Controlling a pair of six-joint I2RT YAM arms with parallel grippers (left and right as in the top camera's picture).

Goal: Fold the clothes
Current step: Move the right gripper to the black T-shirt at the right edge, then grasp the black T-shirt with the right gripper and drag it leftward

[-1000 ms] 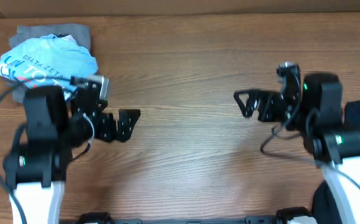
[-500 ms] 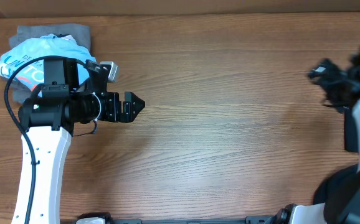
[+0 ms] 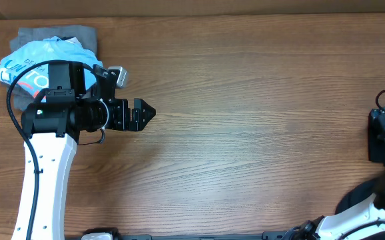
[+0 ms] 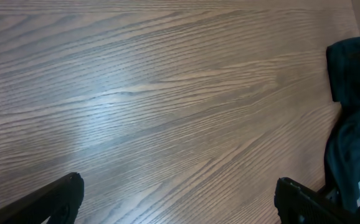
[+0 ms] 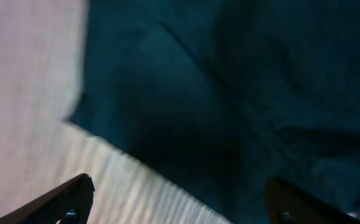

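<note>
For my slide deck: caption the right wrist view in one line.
Right gripper, fingers wide apart, hovers over the rumpled black T-shirt lying on the wooden table.

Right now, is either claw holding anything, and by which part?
Nothing is held. The left gripper is open over the brown wooden table; the right gripper is open above the plain black T-shirt, not clamped on it.
</note>
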